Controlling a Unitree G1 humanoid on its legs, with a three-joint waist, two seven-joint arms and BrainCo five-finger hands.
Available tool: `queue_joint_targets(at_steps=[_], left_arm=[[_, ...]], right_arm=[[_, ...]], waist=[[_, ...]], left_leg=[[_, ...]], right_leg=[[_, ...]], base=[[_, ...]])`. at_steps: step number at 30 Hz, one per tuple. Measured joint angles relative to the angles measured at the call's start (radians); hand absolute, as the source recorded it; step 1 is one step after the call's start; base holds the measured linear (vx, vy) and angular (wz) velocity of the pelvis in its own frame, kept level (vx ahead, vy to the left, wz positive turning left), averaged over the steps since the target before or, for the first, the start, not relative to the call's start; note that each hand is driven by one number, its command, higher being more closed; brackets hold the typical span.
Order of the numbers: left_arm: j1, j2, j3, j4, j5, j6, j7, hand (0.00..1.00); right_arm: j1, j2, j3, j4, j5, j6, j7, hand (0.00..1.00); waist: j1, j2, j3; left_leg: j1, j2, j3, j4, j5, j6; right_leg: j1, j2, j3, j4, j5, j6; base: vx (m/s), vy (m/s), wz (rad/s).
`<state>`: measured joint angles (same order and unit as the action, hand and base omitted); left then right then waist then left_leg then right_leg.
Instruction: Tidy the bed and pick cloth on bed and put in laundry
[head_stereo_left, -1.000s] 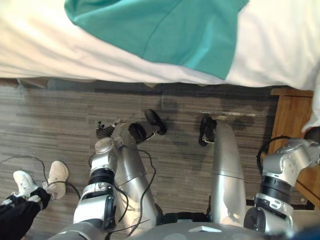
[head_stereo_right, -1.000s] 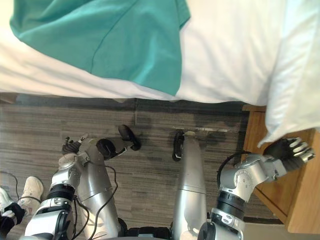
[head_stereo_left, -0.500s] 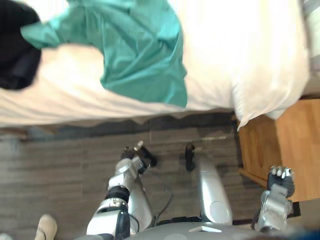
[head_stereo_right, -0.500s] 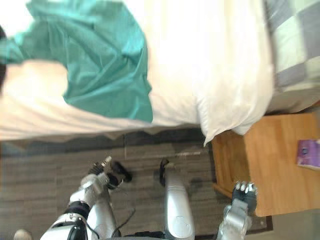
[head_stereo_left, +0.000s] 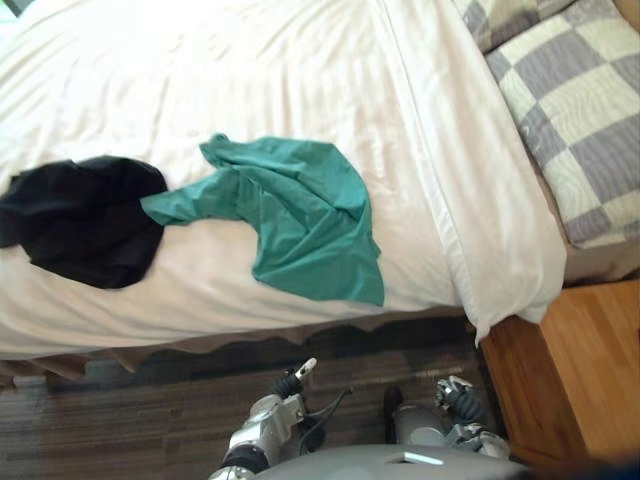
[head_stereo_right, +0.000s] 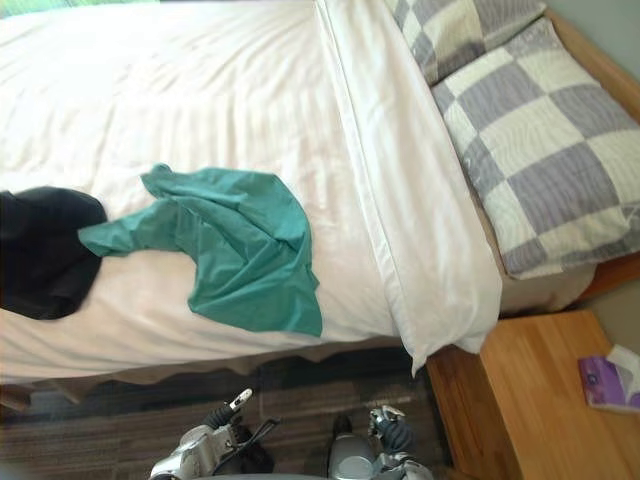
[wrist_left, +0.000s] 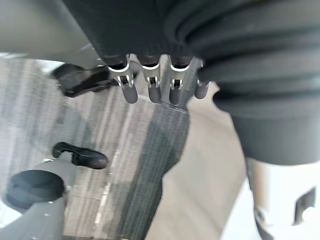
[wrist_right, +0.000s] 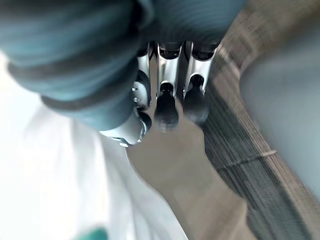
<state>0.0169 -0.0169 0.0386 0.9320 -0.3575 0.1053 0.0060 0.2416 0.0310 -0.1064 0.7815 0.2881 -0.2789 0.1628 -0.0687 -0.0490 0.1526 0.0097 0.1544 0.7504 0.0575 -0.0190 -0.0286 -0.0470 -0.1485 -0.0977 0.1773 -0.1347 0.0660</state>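
Note:
A crumpled teal cloth (head_stereo_left: 300, 220) lies on the white bed (head_stereo_left: 250, 70), close to its near edge. A black cloth (head_stereo_left: 80, 220) is bunched on the sheet at the bed's left. Both hands hang low over the floor in front of the bed and touch neither cloth. My left hand (head_stereo_left: 293, 381) has straight fingers (wrist_left: 150, 85) and holds nothing. My right hand (head_stereo_left: 455, 396) is by the nightstand's corner, its fingers (wrist_right: 167, 107) relaxed and empty.
Two grey-and-white checked pillows (head_stereo_left: 580, 110) lie at the bed's head on the right, with the folded-over edge of the white bedding (head_stereo_left: 470, 200) beside them. A wooden nightstand (head_stereo_right: 530, 390) with a purple packet (head_stereo_right: 605, 380) stands at the right. Grey wood-look floor (head_stereo_left: 130, 430) runs along the bed.
The camera has tipped up from the floor to the whole bed, bringing the black cloth and pillows into sight. Both hands now sit at the picture's lower edge.

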Motion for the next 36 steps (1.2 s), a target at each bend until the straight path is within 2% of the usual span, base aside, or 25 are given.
queue_joint_targets(at_steps=[3,5,8,10,12,13,15,16,18,20,21,22,23,24,25,26,27,28,29,30,31,32,33,36], left_arm=[[0.014,0.0,-0.01,0.003,0.037,-0.022,0.003,0.0],[0.022,0.002,-0.024,0.003,0.075,-0.05,0.005,0.0],[0.026,0.008,-0.044,0.001,0.104,-0.104,0.016,0.0],[0.03,0.008,-0.077,-0.005,0.114,-0.137,0.03,0.0],[0.034,0.01,-0.077,-0.004,0.114,-0.161,0.039,0.0],[0.037,0.016,-0.077,-0.006,0.114,-0.178,0.04,0.0],[0.042,0.049,-0.076,0.002,0.114,-0.198,0.044,0.0],[0.044,0.063,-0.076,0.004,0.114,-0.201,0.044,0.0],[0.042,0.075,-0.076,0.002,0.114,-0.208,0.045,0.0],[0.038,0.064,-0.078,0.003,0.114,-0.224,0.049,0.0],[0.039,0.061,-0.084,0.004,0.113,-0.225,0.058,0.0],[0.033,0.073,-0.097,0.005,0.113,-0.221,0.074,0.0],[0.029,0.083,-0.106,0.007,0.114,-0.209,0.096,0.0],[0.029,0.092,-0.109,0.008,0.114,-0.199,0.109,0.0],[0.031,0.113,-0.111,0.011,0.116,-0.177,0.12,0.0],[0.032,0.127,-0.114,0.012,0.118,-0.163,0.13,0.0],[0.028,0.143,-0.115,0.011,0.13,-0.15,0.134,0.0],[0.016,0.153,-0.118,0.008,0.148,-0.143,0.133,0.0],[0.003,0.16,-0.12,0.005,0.154,-0.136,0.13,0.0],[-0.021,0.162,-0.132,0.004,0.166,-0.128,0.126,0.0],[-0.044,0.16,-0.161,0.002,0.19,-0.123,0.123,0.0],[-0.055,0.155,-0.179,0.001,0.195,-0.116,0.122,0.0],[-0.066,0.139,-0.204,0.002,0.195,-0.109,0.122,0.0],[-0.043,0.109,-0.234,0.002,0.18,-0.109,0.127,0.0]], right_arm=[[-0.009,-0.01,0.036,0.019,-0.058,0.012,-0.039,0.0],[-0.02,-0.014,0.044,0.023,-0.094,0.031,-0.052,0.0],[-0.049,-0.042,0.073,0.04,-0.165,0.057,-0.071,0.0],[-0.071,-0.074,0.092,0.056,-0.193,0.066,-0.088,0.0],[-0.092,-0.082,0.098,0.081,-0.193,0.072,-0.107,0.0],[-0.093,-0.09,0.094,0.082,-0.193,0.076,-0.112,0.0],[-0.092,-0.088,0.065,0.08,-0.192,0.075,-0.124,0.0],[-0.09,-0.093,0.046,0.082,-0.193,0.076,-0.126,0.0],[-0.087,-0.116,0.026,0.106,-0.194,0.075,-0.126,0.0],[-0.087,-0.163,0.024,0.17,-0.194,0.084,-0.126,0.0],[-0.089,-0.173,0.017,0.188,-0.196,0.086,-0.125,0.0],[-0.092,-0.157,-0.008,0.21,-0.196,0.085,-0.126,0.0],[-0.1,-0.144,-0.01,0.233,-0.211,0.076,-0.122,0.0],[-0.112,-0.154,-0.007,0.243,-0.228,0.073,-0.106,0.0],[-0.13,-0.166,0.029,0.266,-0.244,0.072,-0.082,0.0],[-0.131,-0.168,0.05,0.265,-0.268,0.063,-0.067,0.0],[-0.131,-0.173,0.098,0.258,-0.294,0.052,-0.054,0.0],[-0.131,-0.182,0.132,0.244,-0.317,0.033,-0.04,0.0],[-0.13,-0.189,0.157,0.219,-0.336,0.026,-0.032,0.0],[-0.128,-0.2,0.186,0.18,-0.35,0.021,-0.026,0.0],[-0.125,-0.207,0.204,0.154,-0.35,0.019,-0.027,0.0],[-0.124,-0.207,0.213,0.149,-0.348,0.02,-0.03,0.0],[-0.13,-0.211,0.219,0.144,-0.346,0.02,-0.032,0.0],[-0.132,-0.231,0.247,0.15,-0.306,0.024,-0.028,0.0]], waist=[[0.004,0.004,-0.008],[0.006,0.004,-0.008],[0.006,0.01,0.007],[0.007,0.023,0.019],[0.006,0.03,0.023],[0.009,0.035,0.027],[-0.001,0.03,0.025],[-0.003,0.024,0.026],[-0.009,0.012,0.033],[-0.021,0.024,0.031],[-0.023,0.03,0.031],[-0.026,0.022,0.032],[-0.032,0.027,0.028],[-0.021,0.033,0.028],[0.002,0.046,0.031],[0.013,0.035,0.029],[0.018,0.03,0.027],[0.004,0.032,0.026],[-0.005,0.034,0.027],[-0.012,0.038,0.029],[-0.018,0.041,0.031],[-0.026,0.041,0.031],[-0.025,0.034,0.028],[-0.019,0.049,0.037]], left_leg=[[0.047,-0.017,-0.018,-0.053,0.025,-0.007],[0.056,-0.015,-0.033,-0.031,0.019,-0.006],[0.013,0.024,-0.101,0.178,-0.072,-0.003],[-0.047,0.074,-0.192,0.347,-0.13,-0.005],[-0.068,0.075,-0.248,0.389,-0.152,-0.004],[-0.08,0.085,-0.291,0.434,-0.194,0.008],[-0.078,0.151,-0.335,0.489,-0.225,0.0],[-0.079,0.195,-0.36,0.495,-0.224,-0.001],[-0.087,0.242,-0.409,0.49,-0.211,-0.004],[-0.089,0.246,-0.502,0.452,-0.165,0.002],[-0.082,0.224,-0.512,0.447,-0.225,-0.116],[-0.1,0.187,-0.487,0.505,-0.27,-0.191],[-0.132,0.175,-0.476,0.56,-0.322,-0.179],[-0.127,0.174,-0.449,0.563,-0.338,-0.171],[-0.096,0.173,-0.385,0.528,-0.334,-0.152],[-0.073,0.156,-0.354,0.489,-0.32,-0.133],[-0.047,0.127,-0.333,0.414,-0.284,-0.105],[-0.036,0.098,-0.342,0.334,-0.238,-0.081],[-0.036,0.075,-0.357,0.274,-0.201,-0.065],[-0.037,0.032,-0.384,0.186,-0.142,-0.041],[-0.04,-0.002,-0.412,0.131,-0.105,-0.024],[-0.044,-0.026,-0.436,0.11,-0.089,-0.014],[-0.042,-0.057,-0.459,0.099,-0.082,-0.008],[0.004,-0.076,-0.484,0.076,-0.066,-0.008]], right_leg=[[0.041,0.003,-0.013,-0.009,-0.003,0.001],[0.061,0.0,-0.015,-0.004,-0.008,0.001],[0.07,-0.015,-0.007,0.056,-0.057,0.007],[0.049,-0.02,0.006,0.129,-0.098,0.013],[0.029,-0.031,0.02,0.165,-0.118,0.007],[0.011,-0.034,0.04,0.177,-0.116,0.008],[-0.003,-0.041,0.081,0.191,-0.113,0.019],[-0.018,-0.057,0.104,0.204,-0.113,0.033],[-0.041,-0.1,0.138,0.231,-0.122,0.071],[-0.08,-0.162,0.186,0.242,-0.12,0.141],[-0.089,-0.188,0.215,0.235,-0.113,0.16],[-0.073,-0.239,0.253,0.175,-0.051,0.179],[-0.068,-0.253,0.26,0.082,0.107,0.172],[-0.068,-0.254,0.254,0.022,0.218,0.15],[-0.085,-0.25,0.206,-0.04,0.38,0.081],[-0.106,-0.251,0.149,-0.018,0.402,0.022],[-0.122,-0.229,0.065,0.051,0.329,-0.026],[-0.113,-0.17,0.042,0.098,0.236,0.016],[-0.106,-0.121,0.04,0.121,0.181,0.038],[-0.097,-0.053,0.027,0.134,0.092,0.04],[-0.08,-0.006,0.026,0.133,0.024,0.034],[-0.06,0.015,0.023,0.122,-0.019,0.028],[-0.027,0.005,-0.008,0.092,-0.052,0.003],[0.058,-0.006,-0.026,0.032,-0.053,0.009]], base=[[0.03,-0.006,0.12],[0.0,-0.003,0.09],[-0.04,0.007,0.05],[-0.18,0.081,-0.01],[-0.13,0.123,-0.14],[-0.15,0.2,-0.5],[-0.08,0.235,-0.51],[0.01,0.315,-0.26],[-0.01,0.408,-0.14],[-0.01,0.518,-0.24],[0.05,0.712,-0.35],[0.06,0.863,-0.43],[0.05,0.748,-0.53],[0.0,0.743,-0.89],[-0.01,0.59,-0.94],[0.01,0.638,-0.84],[-0.01,0.486,-0.19],[0.02,0.478,0.29],[0.03,0.369,0.8],[0.06,0.256,0.99],[0.03,0.193,1.04],[0.01,0.118,0.98],[-0.01,0.098,0.77],[-0.03,0.009,0.38]])
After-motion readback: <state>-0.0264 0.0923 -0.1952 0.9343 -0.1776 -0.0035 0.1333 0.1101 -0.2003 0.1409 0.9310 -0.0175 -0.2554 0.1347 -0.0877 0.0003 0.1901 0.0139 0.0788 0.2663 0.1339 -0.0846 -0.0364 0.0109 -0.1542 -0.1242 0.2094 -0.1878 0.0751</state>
